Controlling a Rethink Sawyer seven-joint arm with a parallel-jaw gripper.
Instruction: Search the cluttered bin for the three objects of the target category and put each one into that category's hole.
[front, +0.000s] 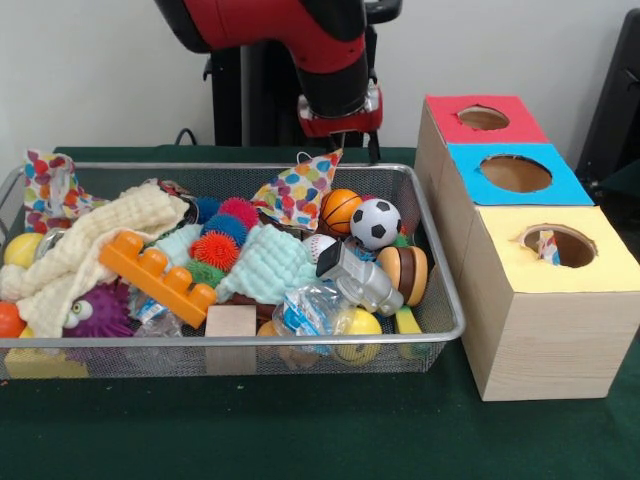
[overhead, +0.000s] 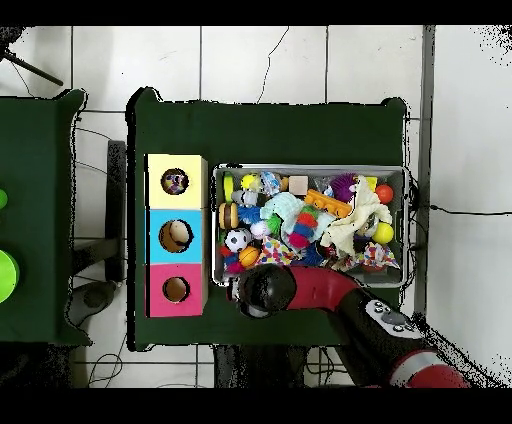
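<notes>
The wire mesh bin (front: 250, 338) (overhead: 310, 168) is full of toys. My gripper (front: 341, 140) hangs over its far right part, open near the top corner of a polka-dot fabric piece (front: 298, 192). A second polka-dot piece (front: 48, 186) (overhead: 375, 256) hangs on the bin's far left corner. A third polka-dot piece (front: 548, 246) (overhead: 176, 181) sits inside the yellow-surrounded hole (front: 572, 246) of the wood-grain box (front: 540, 340). In the overhead view the arm (overhead: 268, 288) hides the gripper.
A cream waffle cloth (front: 90, 250), a mint waffle cloth (front: 265, 265), an orange brick (front: 160, 275), a basketball (front: 338, 210), a soccer ball (front: 375, 222) and a wooden block (front: 230, 322) lie in the bin. The blue-surrounded hole (front: 515, 173) and the red-surrounded hole (front: 483, 118) lie behind the yellow one.
</notes>
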